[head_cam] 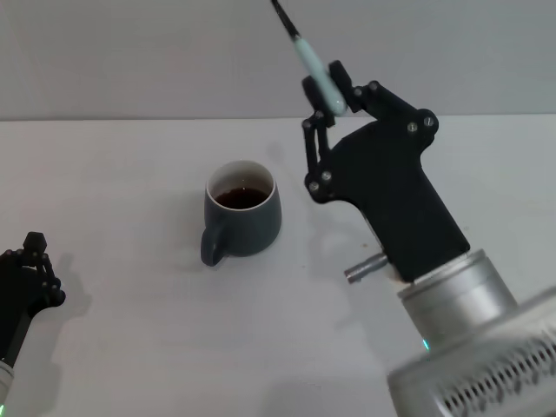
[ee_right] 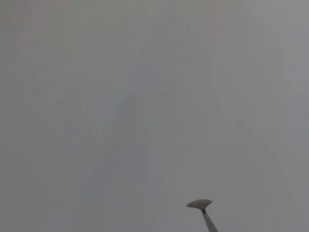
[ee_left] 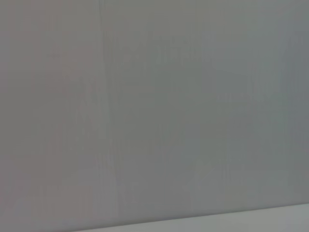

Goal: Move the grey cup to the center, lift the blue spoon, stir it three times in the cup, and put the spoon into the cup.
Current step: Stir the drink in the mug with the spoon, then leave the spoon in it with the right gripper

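Nearest the head camera, filling the lower right of the frame, stands the right arm: a ribbed silver wrist cylinder carrying a black angular gripper housing. The right gripper (head_cam: 333, 91) sits high in the upper centre of the frame, its black fingers pinching the pale light-blue handle of the blue spoon (head_cam: 314, 68). The spoon points up and away, its dark stem leaving the top edge of the frame. In the right wrist view the grey metal bowl (ee_right: 200, 204) shows against a blank grey wall, well clear of any surface.

On the white table (head_cam: 130, 347), just left of centre, stands the grey cup (head_cam: 242, 219), a squat slate-grey ceramic mug with a white interior and dark brown liquid inside. Its loop handle faces the lower left of the frame. The cup is upright and apart from the gripper.

The left gripper (head_cam: 30, 274), black, rests at the lower left edge of the frame; its fingers are closed. The left wrist view shows only a grey wall and a strip of white table.

Hazards, as judged:
- The spoon bowl faces away from the cup; re-orienting it may let the slim handle rotate or slip in the pinch.
- A descent off-centre may strike the rim and tip the cup.
- Vigorous stirring may splash liquid onto the table.
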{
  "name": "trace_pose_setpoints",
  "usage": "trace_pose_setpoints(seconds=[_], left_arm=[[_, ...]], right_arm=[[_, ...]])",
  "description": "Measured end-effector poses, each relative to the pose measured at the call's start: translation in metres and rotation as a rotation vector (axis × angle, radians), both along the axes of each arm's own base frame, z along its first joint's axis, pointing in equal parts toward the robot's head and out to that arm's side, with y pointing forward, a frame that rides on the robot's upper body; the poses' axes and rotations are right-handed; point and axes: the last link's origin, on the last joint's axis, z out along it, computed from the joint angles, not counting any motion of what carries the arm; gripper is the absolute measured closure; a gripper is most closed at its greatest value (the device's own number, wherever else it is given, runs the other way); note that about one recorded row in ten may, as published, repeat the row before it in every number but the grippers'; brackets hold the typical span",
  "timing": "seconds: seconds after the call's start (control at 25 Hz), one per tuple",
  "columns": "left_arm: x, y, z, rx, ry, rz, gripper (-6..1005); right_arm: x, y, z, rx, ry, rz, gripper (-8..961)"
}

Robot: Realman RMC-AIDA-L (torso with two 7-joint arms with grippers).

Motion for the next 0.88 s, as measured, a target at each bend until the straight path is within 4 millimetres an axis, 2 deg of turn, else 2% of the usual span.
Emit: trace_pose_setpoints(seconds=[0.32, 0.64, 0.88], left_arm=[[-0.001, -0.002, 0.000, 0.002, -0.002, 0.005, 1001], [-0.007, -0.005, 0.005, 0.015, -0.004, 0.022, 1001], [-0.009, -0.003, 0.012, 0.049, -0.014, 0.028, 1001]], right_arm=[[-0.002, -0.003, 0.005, 0.030, 0.051, 0.135, 789], [0.007, 0.003, 0.011, -0.111, 0.273, 0.260, 789], [0.018, 0.018, 0.026, -0.191, 0.408, 0.339, 789]])
